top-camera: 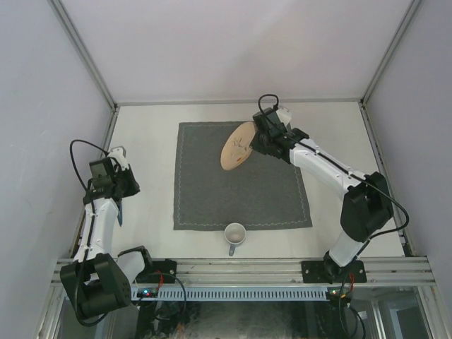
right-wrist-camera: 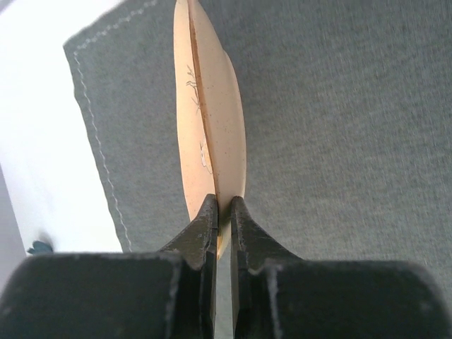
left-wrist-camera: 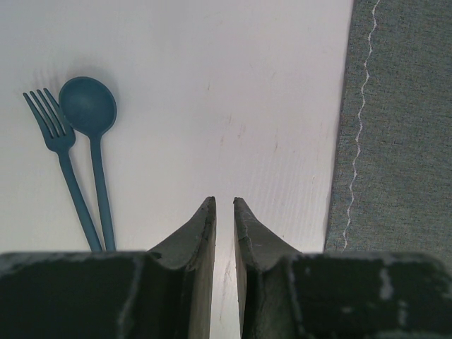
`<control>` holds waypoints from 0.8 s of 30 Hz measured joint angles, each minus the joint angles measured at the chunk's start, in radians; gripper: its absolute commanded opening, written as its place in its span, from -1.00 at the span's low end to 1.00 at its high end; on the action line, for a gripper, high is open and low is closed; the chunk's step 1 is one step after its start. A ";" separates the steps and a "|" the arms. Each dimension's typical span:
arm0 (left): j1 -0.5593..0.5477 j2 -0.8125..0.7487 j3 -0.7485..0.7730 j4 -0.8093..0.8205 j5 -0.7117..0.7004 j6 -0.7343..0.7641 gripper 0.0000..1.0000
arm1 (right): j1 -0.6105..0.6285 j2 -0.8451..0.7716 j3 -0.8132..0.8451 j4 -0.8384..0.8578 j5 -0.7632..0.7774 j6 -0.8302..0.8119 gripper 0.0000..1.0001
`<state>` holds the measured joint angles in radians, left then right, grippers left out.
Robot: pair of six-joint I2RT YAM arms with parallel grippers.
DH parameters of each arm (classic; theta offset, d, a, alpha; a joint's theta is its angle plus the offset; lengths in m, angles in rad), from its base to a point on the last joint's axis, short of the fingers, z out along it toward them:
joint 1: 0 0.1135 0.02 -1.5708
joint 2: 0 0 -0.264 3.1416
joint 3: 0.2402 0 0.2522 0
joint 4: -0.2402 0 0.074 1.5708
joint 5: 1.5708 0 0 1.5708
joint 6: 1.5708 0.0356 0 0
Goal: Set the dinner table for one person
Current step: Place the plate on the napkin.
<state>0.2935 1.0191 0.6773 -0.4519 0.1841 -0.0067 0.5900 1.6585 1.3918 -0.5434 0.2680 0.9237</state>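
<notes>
A dinner setting for one stood partly laid on the off-white surface (top-camera: 145, 127), which filled the whole floor of the walled bay beneath both arms. Near its left edge, a teal fork (left-wrist-camera: 60, 166) and a teal spoon (left-wrist-camera: 92, 134) lay side by side on bare surface, heads toward the far edge and well off the cloth; they looked yet to be brought into the setting. Just to their right, the left jaws hung over bare surface with only a narrow gap between them and nothing in it.

A square grey cloth (top-camera: 240, 191) with pale stitching round its border lay flat in the middle of the surface, apparently the one step fully done. A pale cup (top-camera: 235, 233) stood upright at the cloth's near edge, its handle turned toward the near edge of the surface. Whether that was its final spot could not be judged.

Above the far right part of the cloth, the right jaws were clamped on the rim of a tan plate (right-wrist-camera: 212, 120), which was tilted steeply on edge and not yet set down.

No brand, label or legible writing appeared anywhere. The plate bore only a few faint dark marks, too small to read.
</notes>
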 measured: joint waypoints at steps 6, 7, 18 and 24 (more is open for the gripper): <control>0.000 0.000 0.000 0.000 0.000 0.000 -0.60 | -0.015 0.090 0.097 0.043 -0.006 0.008 -1.00; 0.000 0.000 0.000 0.000 -0.002 0.000 -0.60 | -0.016 0.112 0.111 0.052 -0.010 0.013 -1.00; 0.001 0.000 0.000 0.001 -0.020 0.002 -0.60 | 0.002 0.275 0.201 0.048 -0.091 0.058 -1.00; 0.001 0.005 0.000 0.001 -0.025 0.010 -0.60 | 0.004 0.274 0.191 0.060 -0.099 0.064 -1.00</control>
<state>0.2943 1.0241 0.6773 -0.4511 0.1593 0.0032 0.5941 1.9324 1.5826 -0.4835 0.1692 0.9882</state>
